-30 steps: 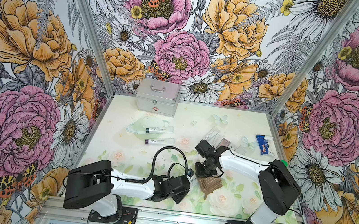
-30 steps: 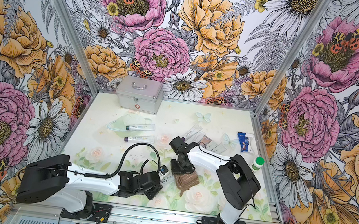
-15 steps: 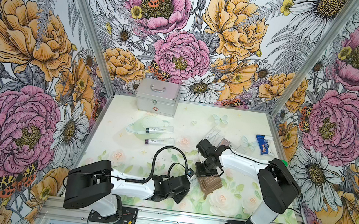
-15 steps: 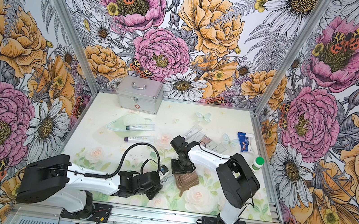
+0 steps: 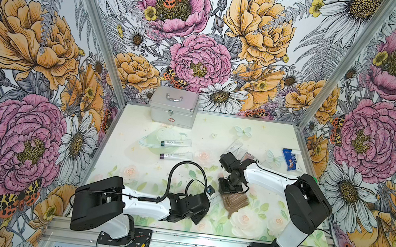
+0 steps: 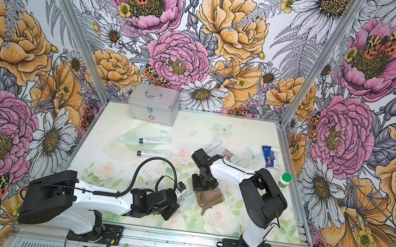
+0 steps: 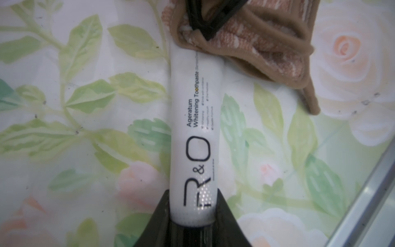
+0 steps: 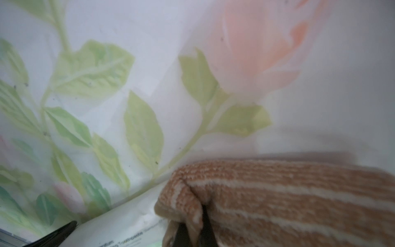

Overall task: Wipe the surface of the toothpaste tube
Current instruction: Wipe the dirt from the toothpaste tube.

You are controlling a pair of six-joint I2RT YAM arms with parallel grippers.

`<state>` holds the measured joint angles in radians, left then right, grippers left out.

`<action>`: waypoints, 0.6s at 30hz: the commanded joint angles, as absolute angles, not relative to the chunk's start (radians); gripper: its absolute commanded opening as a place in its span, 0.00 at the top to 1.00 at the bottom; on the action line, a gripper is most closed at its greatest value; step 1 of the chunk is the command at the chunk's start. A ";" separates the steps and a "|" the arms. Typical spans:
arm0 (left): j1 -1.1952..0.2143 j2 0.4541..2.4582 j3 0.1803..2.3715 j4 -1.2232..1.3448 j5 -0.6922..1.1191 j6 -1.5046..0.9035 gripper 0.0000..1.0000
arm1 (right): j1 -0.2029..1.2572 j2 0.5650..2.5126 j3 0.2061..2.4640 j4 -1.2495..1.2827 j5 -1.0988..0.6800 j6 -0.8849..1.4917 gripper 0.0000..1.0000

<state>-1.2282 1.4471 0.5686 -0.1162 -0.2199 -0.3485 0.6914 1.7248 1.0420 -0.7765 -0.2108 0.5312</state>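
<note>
A white toothpaste tube (image 7: 195, 128) marked "R&O" lies low over the flowered table near the front. My left gripper (image 7: 193, 206) is shut on its cap end. A brown striped cloth (image 7: 256, 53) is bunched over the tube's far end, and my right gripper (image 8: 193, 226) is shut on a fold of it, pointing down from above. In both top views the tube (image 5: 215, 197) (image 6: 186, 197) shows as a short white strip between the left gripper (image 5: 207, 200) and the cloth (image 5: 236, 201) (image 6: 209, 198). In the right wrist view the cloth (image 8: 288, 198) rests against the tube (image 8: 124, 220).
A silver first-aid case (image 5: 173, 106) stands at the back. Two more tubes (image 5: 176, 142) (image 5: 176, 155) lie by a pale green mask at mid-left. Sachets (image 5: 237, 150) and a blue packet (image 5: 290, 159) lie at the right, and a green-capped bottle (image 6: 284, 179) stands by the right wall.
The right arm's wrist has edged slightly to the right with the cloth still on the tube. The left arm has not moved.
</note>
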 commanded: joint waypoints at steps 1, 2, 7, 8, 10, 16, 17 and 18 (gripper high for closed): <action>-1.220 1.454 0.580 -0.086 -0.240 -0.337 0.71 | 0.747 1.702 1.016 -0.791 -0.356 0.574 1.00; -1.220 1.454 0.580 -0.086 -0.241 -0.337 0.71 | 0.759 1.700 1.014 -0.784 -0.371 0.581 1.00; -1.215 1.456 0.581 -0.083 -0.240 -0.334 0.71 | 0.785 1.700 1.007 -0.761 -0.405 0.600 1.00; -1.215 1.456 0.582 -0.083 -0.240 -0.333 0.71 | 0.787 1.703 1.005 -0.759 -0.404 0.598 1.00; -1.214 1.457 0.582 -0.084 -0.239 -0.333 0.71 | 0.783 1.720 1.002 -0.763 -0.382 0.587 1.00; -1.213 1.444 0.576 -0.094 -0.242 -0.340 0.71 | 0.701 1.763 0.972 -0.807 -0.214 0.534 1.00; -1.211 1.441 0.573 -0.096 -0.243 -0.344 0.71 | 0.682 1.764 0.971 -0.819 -0.186 0.521 1.00; -1.211 1.438 0.572 -0.097 -0.242 -0.345 0.71 | 0.666 1.764 0.968 -0.827 -0.167 0.512 1.00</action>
